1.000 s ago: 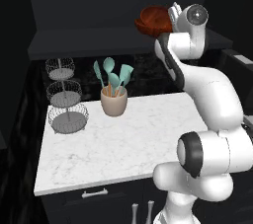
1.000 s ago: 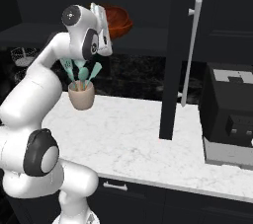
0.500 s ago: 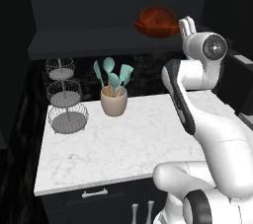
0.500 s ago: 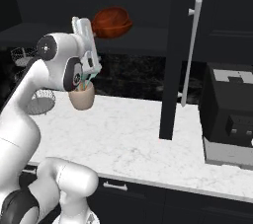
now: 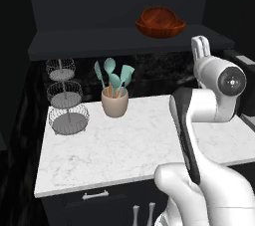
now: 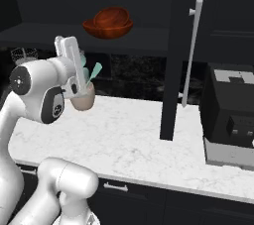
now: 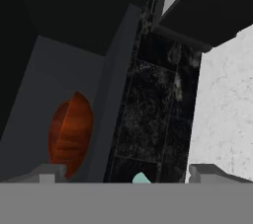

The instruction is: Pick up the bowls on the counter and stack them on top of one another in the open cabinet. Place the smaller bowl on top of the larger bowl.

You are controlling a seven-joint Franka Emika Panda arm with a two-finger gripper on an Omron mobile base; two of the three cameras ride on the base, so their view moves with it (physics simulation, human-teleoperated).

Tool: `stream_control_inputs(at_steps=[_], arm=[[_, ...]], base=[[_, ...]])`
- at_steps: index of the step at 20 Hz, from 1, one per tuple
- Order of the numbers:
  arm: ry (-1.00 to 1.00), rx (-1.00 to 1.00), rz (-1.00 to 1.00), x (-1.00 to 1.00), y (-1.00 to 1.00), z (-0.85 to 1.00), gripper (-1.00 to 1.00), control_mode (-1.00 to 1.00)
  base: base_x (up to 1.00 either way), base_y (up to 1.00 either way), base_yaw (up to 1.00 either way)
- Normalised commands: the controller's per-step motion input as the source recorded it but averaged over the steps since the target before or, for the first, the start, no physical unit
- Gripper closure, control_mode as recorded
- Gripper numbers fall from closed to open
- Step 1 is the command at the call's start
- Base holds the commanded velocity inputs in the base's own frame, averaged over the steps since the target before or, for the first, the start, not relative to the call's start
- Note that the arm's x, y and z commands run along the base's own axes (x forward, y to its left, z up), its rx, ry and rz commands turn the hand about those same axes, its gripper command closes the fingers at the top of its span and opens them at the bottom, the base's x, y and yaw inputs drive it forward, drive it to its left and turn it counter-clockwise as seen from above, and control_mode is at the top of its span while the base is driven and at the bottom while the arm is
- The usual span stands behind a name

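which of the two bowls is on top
The smaller bowl is on top: it sits nested inside the wider larger bowl, whose rim sticks out around it, on the open cabinet shelf.

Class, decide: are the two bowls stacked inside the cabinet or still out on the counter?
Stacked in the cabinet: the bowls sit nested on its dark shelf ledge, above the counter.

- The two bowls (image 5: 160, 21) sat nested, one inside the other, on the shelf ledge of the open cabinet (image 5: 89, 41), above the counter (image 5: 134, 140).
- A utensil cup (image 5: 115, 102) stood on the counter's rear left, below the ledge.
- A tiered wire basket stand (image 5: 65, 98) stood left of that cup.
- A boxy appliance (image 6: 230, 120) occupied the counter's right end.
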Motion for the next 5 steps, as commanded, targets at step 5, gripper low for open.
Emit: stream_control_inputs(at_steps=[5], arm=[[-0.04, -0.1, 0.03, -0.72, 0.03, 0.4, -1.0, -1.0]], base=[[0.0, 0.0, 0.0]])
